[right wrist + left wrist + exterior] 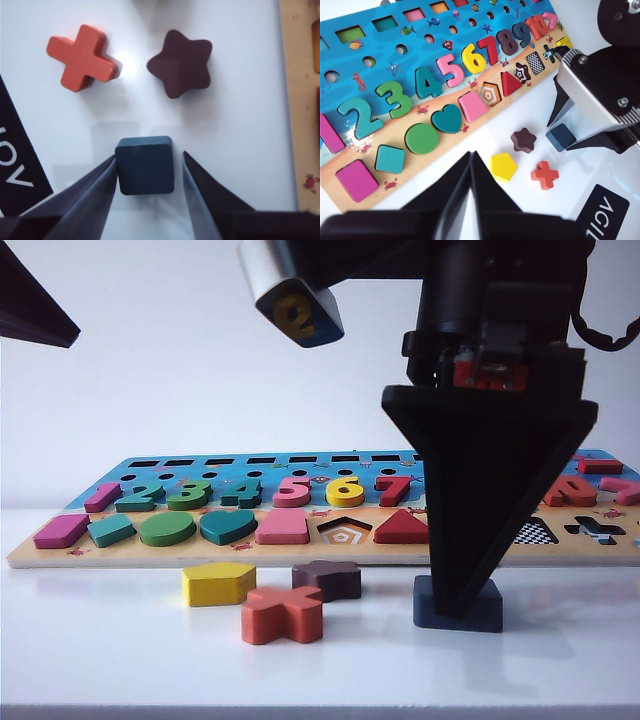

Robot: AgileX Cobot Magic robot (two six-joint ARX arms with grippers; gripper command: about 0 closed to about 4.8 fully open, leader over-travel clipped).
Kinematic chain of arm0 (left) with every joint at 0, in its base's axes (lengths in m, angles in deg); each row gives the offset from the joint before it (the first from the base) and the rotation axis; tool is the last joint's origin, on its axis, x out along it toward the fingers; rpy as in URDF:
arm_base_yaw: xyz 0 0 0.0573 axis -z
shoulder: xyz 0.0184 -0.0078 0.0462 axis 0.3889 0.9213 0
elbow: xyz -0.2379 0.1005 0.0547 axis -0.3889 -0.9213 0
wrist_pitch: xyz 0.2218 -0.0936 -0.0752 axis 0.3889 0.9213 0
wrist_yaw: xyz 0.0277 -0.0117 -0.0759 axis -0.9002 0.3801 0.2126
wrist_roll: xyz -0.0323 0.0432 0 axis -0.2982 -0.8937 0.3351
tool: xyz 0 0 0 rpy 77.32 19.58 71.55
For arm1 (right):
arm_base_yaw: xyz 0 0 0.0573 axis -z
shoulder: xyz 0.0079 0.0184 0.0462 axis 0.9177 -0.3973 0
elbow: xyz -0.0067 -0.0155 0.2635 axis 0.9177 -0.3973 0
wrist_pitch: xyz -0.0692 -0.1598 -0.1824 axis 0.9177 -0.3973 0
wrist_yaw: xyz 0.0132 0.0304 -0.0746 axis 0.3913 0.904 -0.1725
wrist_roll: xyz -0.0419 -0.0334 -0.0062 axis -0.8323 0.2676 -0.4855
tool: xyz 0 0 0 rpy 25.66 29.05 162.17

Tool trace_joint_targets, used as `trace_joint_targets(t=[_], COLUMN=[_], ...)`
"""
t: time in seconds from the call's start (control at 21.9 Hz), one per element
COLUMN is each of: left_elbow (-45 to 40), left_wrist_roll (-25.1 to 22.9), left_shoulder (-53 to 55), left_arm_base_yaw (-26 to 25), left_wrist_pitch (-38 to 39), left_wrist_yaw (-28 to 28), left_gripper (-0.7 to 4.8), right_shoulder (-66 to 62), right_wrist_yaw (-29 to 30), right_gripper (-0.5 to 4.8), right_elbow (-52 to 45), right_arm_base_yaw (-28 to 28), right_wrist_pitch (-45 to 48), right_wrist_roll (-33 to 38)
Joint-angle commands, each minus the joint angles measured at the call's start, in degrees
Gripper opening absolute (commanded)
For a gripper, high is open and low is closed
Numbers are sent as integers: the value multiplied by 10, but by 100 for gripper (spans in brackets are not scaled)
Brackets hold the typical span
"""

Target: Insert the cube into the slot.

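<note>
White tabletop [120, 660] and a pale wall behind; a puzzle board [380, 50] lies across the back of it. Down at the near right, the right gripper [147, 172] stands with its jaws partly spread on either side of the cube [145, 165]. One finger touches the cube's side, the other stands just off the opposite side, so nothing is clamped or lifted. The cube lies flat on the table, in front of the board's right part, its edges about square to the fingers; being square, it has no long axis. A brown star [181, 62] and a red cross [82, 56] sit nearby, a yellow pentagon [217, 583] farther left. The left gripper [470, 172] hangs above the table's near side with its jaws pressed together, holding nothing. Raised numerals 1 to 10 line the board. White letters on the black label read "AGIL", cut off by the frame edge.
</note>
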Motion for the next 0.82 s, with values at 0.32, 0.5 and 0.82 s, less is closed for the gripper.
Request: trace_joint_targets(t=[0.32,0.5,0.82], left_elbow=[0,0,0], left_wrist_roll=[-3,-3,-3], left_shoulder=[0,0,0], left_arm_base_yaw=[-1,-1,-1], left_wrist_pitch=[-9,-9,-9], left_wrist_yaw=[1,1,1], left_gripper=[9,9,10], right_shoulder=[34,45,44], right_wrist_yaw=[-17,-10,28], right_gripper=[206,241,367], right_elbow=[39,67,59], right_arm_base_yaw=[4,4,4], right_wrist_pitch=[-3,-20,-69], right_wrist_roll=[69,72,52])
